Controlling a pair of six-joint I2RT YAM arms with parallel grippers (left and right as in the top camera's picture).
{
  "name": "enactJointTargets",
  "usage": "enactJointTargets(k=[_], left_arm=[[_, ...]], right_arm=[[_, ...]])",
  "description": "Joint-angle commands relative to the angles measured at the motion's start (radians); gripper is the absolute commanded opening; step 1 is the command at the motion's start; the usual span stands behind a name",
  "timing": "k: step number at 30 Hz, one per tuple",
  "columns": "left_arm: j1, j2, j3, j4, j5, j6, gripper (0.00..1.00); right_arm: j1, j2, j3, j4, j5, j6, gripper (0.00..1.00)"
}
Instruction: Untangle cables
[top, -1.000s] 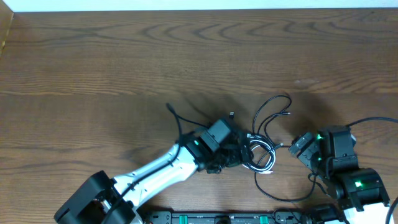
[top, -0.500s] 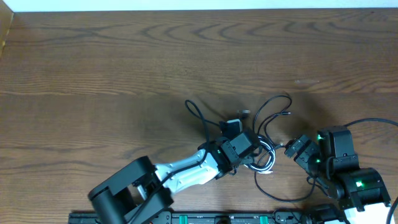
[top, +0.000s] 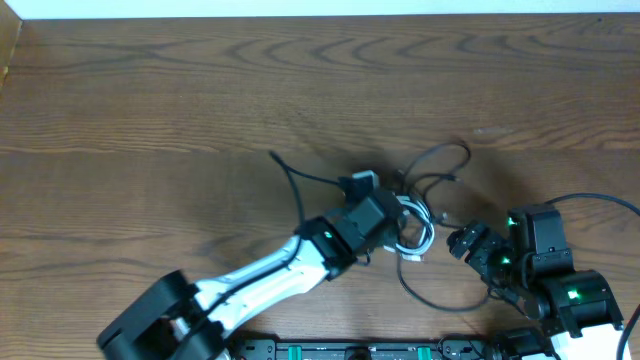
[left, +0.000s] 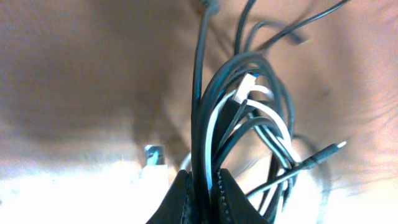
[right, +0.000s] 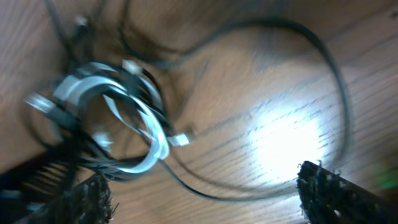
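One bench (top: 150, 90) of brown wood grain carries everything listed. Two arms: the left arm (top: 265, 275) stretches diagonally to the bench's middle, and the right arm (top: 560, 290) sits low at the right edge. The left fingers (left: 216, 196) stood wide apart a second ago and are now pressed together, pinching a bunch of strands at the left side of the cables (top: 415, 228). The right fingers (top: 463, 243) are spread, hold nothing, and have come nearer the tangle's right side. The cables form one knot right of the bench's middle, between the two sets of fingers, and have shifted a little toward the far side since the pinch. The white cable (left: 208, 134) is coiled inside the darker loops. The black cables (top: 445, 158) trail outward in open loops. One metal-tipped plug (left: 329, 149) hangs free. Judgement: an anchoring grip is made and no strand is separated yet, so a loose loop looks the likeliest target for the spread fingers.
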Motion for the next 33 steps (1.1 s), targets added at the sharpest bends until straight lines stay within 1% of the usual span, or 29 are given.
enactJointTargets(k=[1, 4, 8, 11, 15, 19, 21, 24, 27, 33], left_arm=[[0.054, -0.053, -0.003, 0.002, -0.027, 0.019, 0.08], [0.082, -0.066, -0.003, 0.002, -0.027, 0.019, 0.08], [0.108, -0.079, -0.003, 0.002, -0.026, 0.034, 0.08], [0.116, -0.094, -0.003, 0.002, -0.006, 0.072, 0.08], [0.117, -0.120, -0.003, 0.001, 0.000, 0.150, 0.08], [0.117, -0.129, -0.003, 0.002, 0.003, 0.164, 0.08], [0.117, -0.129, -0.003, 0.002, 0.013, 0.164, 0.08], [0.117, -0.130, -0.003, 0.021, 0.118, 0.168, 0.08], [0.117, -0.131, -0.003, 0.037, 0.188, 0.206, 0.08], [0.117, -0.133, -0.003, 0.043, 0.240, 0.209, 0.08]], right_arm=[[-0.002, -0.002, -0.039, 0.020, -0.083, 0.000, 0.87], [-0.002, -0.002, -0.077, 0.073, -0.149, 0.000, 0.75], [-0.002, -0.002, -0.149, 0.186, -0.233, 0.000, 0.57], [-0.002, -0.002, -0.216, 0.290, -0.293, 0.005, 0.52], [-0.002, -0.002, -0.301, 0.437, -0.382, 0.037, 0.52], [-0.002, -0.002, -0.361, 0.601, -0.467, 0.050, 0.61], [0.010, -0.002, -0.380, 0.665, -0.476, 0.068, 0.61], [0.060, -0.002, -0.385, 0.718, -0.409, 0.098, 0.61], [0.113, -0.002, -0.385, 0.731, -0.327, 0.136, 0.60], [0.222, -0.002, -0.385, 0.772, -0.202, 0.169, 0.58]])
